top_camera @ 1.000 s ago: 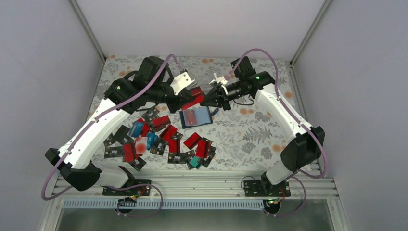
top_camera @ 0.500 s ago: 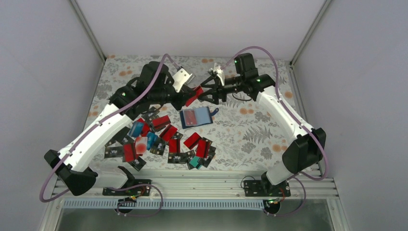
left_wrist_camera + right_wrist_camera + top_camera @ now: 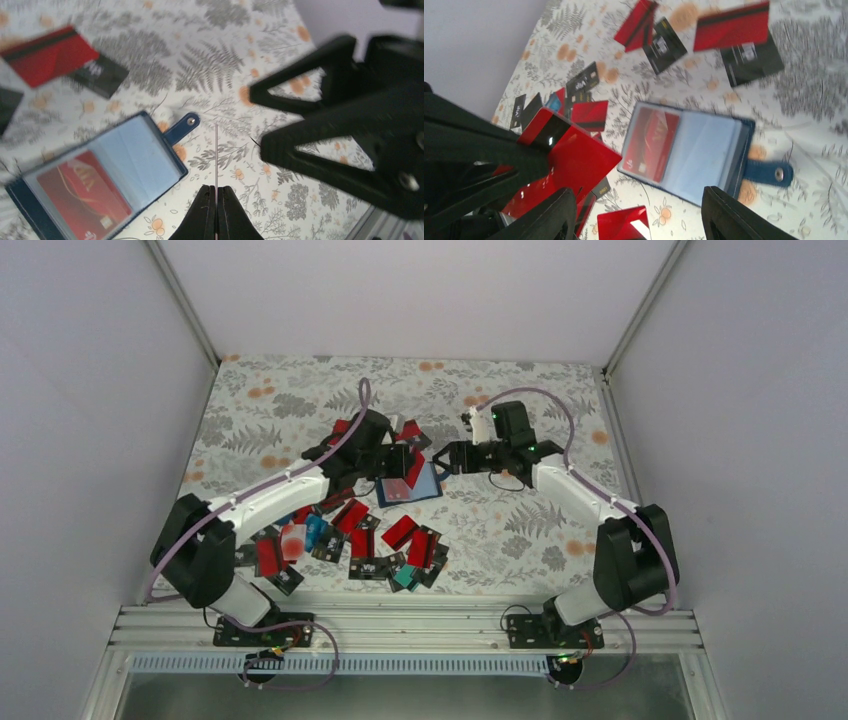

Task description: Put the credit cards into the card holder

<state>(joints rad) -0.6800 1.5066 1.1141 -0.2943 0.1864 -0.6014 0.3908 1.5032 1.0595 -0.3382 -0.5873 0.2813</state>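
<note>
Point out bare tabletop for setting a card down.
Free: far strip of the floral tablecloth, and its patch right of the scattered red and black plastic cards. Crowded: that scatter, and around the open navy folding card holder.

Plain grey walls (image 3: 100, 390) enclose a floral-patterned table (image 3: 500, 532).

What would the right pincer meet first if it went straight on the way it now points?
Probably the open navy-blue folding card holder, around its empty light-blue pocket. The red card with a black end in the left pincer sits beside that line, though depth is unclear.
</note>
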